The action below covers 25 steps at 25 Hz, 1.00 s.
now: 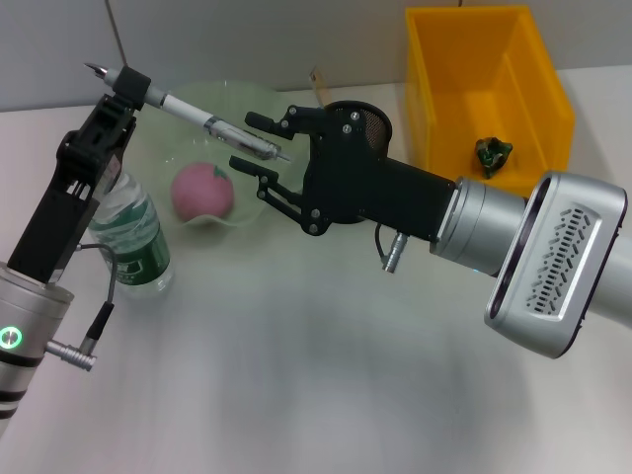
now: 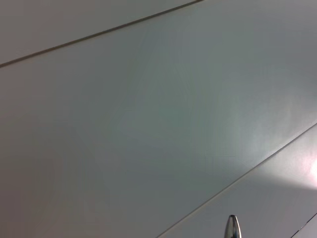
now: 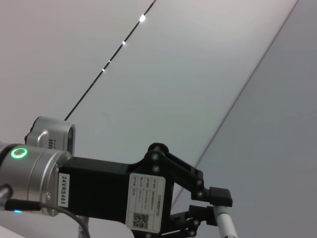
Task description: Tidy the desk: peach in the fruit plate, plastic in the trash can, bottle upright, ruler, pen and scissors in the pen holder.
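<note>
Green-labelled bottle [image 1: 131,240] stands upright nearest me. Above it my left gripper [image 1: 126,87] clamps the pen [image 1: 193,117]; my right gripper [image 1: 265,158], spread open, brackets its far end. Beyond, the peach [image 1: 202,191] sits in the fruit plate [image 1: 237,104].

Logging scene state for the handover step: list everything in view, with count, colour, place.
pen: 1, white and silver, held in the air above the plate
peach: 1, pink, in the plate
plate: 1, clear greenish, far left of the desk
bottle: 1, clear with green label, upright beside the plate, behind the left arm
pen holder: 1, black mesh, behind the right gripper
bin: 1, yellow, far right
wrapper: 1, green, crumpled inside the bin
desk: 1, white
left gripper: 1, black, shut on the pen near its tip end
right gripper: 1, black, open around the pen's other end
</note>
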### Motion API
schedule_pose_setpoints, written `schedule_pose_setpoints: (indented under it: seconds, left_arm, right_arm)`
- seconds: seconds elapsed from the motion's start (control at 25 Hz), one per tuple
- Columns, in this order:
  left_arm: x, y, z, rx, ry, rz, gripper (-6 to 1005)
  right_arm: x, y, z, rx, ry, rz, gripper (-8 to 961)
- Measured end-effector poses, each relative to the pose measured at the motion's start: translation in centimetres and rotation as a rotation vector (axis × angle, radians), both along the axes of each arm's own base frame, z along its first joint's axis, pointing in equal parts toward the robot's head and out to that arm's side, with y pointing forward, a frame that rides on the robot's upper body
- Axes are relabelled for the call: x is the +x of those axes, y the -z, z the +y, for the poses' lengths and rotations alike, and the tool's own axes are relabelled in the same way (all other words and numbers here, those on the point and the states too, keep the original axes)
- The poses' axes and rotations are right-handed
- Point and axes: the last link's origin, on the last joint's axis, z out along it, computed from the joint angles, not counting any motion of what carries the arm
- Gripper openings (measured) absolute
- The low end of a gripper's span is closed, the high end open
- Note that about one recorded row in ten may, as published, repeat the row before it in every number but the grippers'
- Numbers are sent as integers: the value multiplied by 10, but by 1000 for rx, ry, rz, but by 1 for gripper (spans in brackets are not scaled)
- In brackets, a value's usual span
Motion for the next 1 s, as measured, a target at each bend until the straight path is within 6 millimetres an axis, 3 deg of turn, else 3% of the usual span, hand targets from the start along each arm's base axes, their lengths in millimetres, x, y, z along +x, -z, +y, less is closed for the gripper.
schedule_pose_setpoints:
  seconds: [1.0]
  left_arm:
    - [3,1,1,-5,28,25,194]
  right_arm:
    - [0,0,1,1,8,5,184]
